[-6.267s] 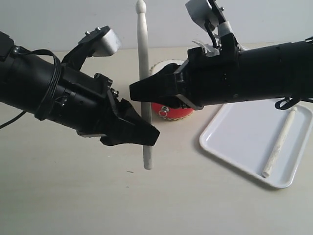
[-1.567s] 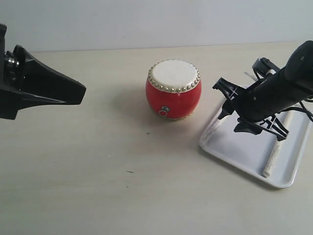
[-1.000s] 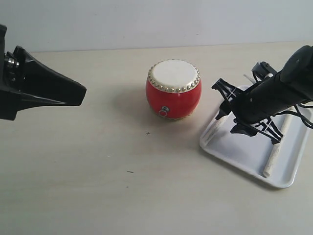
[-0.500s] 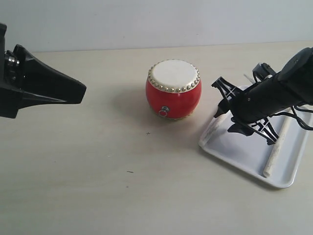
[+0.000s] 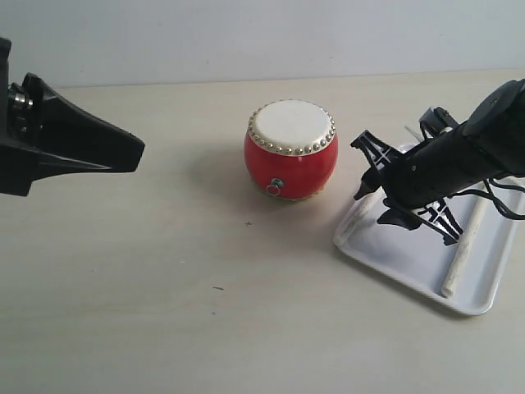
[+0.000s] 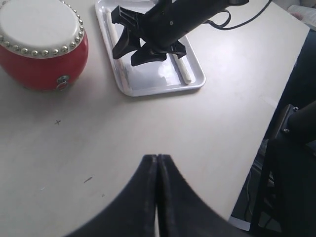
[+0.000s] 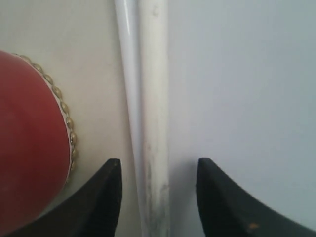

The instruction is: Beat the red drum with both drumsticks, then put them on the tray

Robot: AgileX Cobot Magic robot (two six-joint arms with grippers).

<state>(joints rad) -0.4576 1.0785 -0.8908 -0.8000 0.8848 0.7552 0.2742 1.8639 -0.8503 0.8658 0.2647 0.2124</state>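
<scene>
As the exterior view shows, both drumsticks (image 5: 459,258) lie in the tray (image 5: 410,263) beside the red drum (image 5: 291,148), so the job looks done. Left wrist view: left pincer (image 6: 157,165) pinched closed, empty. Right wrist view: right pincer (image 7: 159,163) wide astride one, gripping nothing.

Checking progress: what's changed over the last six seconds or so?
The left gripper gave up its drumstick and drew back leftward, jaws shut. That drumstick now lies on the tray under the open right gripper. The red drum and other drumstick stayed put.
</scene>
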